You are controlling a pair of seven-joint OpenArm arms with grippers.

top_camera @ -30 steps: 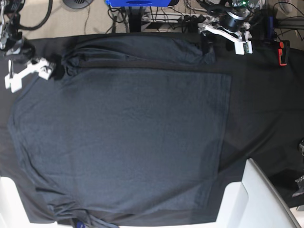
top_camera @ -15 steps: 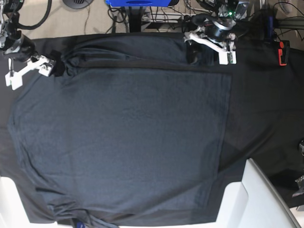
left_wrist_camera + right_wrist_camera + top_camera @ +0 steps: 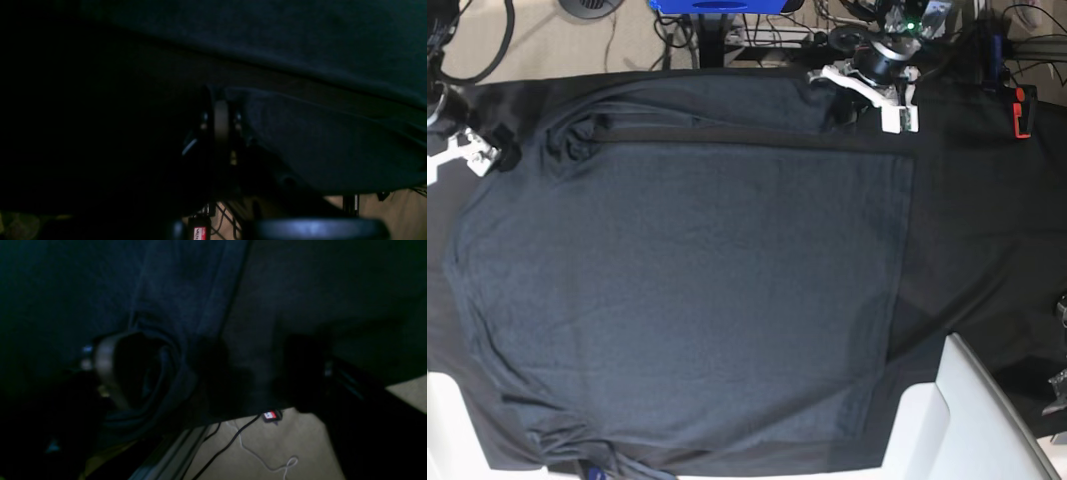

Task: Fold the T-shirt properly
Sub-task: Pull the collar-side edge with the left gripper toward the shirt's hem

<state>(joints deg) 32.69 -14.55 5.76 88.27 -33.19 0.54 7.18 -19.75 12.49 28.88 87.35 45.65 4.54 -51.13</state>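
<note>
The dark slate-grey T-shirt (image 3: 687, 290) lies spread flat on the black table cloth (image 3: 987, 230), with a folded strip along its far edge. My left gripper (image 3: 852, 100) sits at the right end of that strip. In the left wrist view its fingers (image 3: 221, 120) are shut, and the T-shirt (image 3: 317, 146) hem runs right into their tips. My right gripper (image 3: 472, 152) is at the table's left edge, just off the bunched sleeve (image 3: 572, 135). In the right wrist view the right gripper (image 3: 200, 373) stands open, with rumpled T-shirt (image 3: 166, 373) cloth beside its pale finger (image 3: 103, 370).
A red clamp (image 3: 1022, 110) sits on the table's far right edge. White panels stand at the near right (image 3: 967, 420) and near left (image 3: 447, 420). Cables (image 3: 247, 446) and a blue object (image 3: 717, 5) are on the floor beyond the far edge.
My left gripper slid left along the far edge to the strip's end and shut there. My right gripper drew back to the left, away from the sleeve.
</note>
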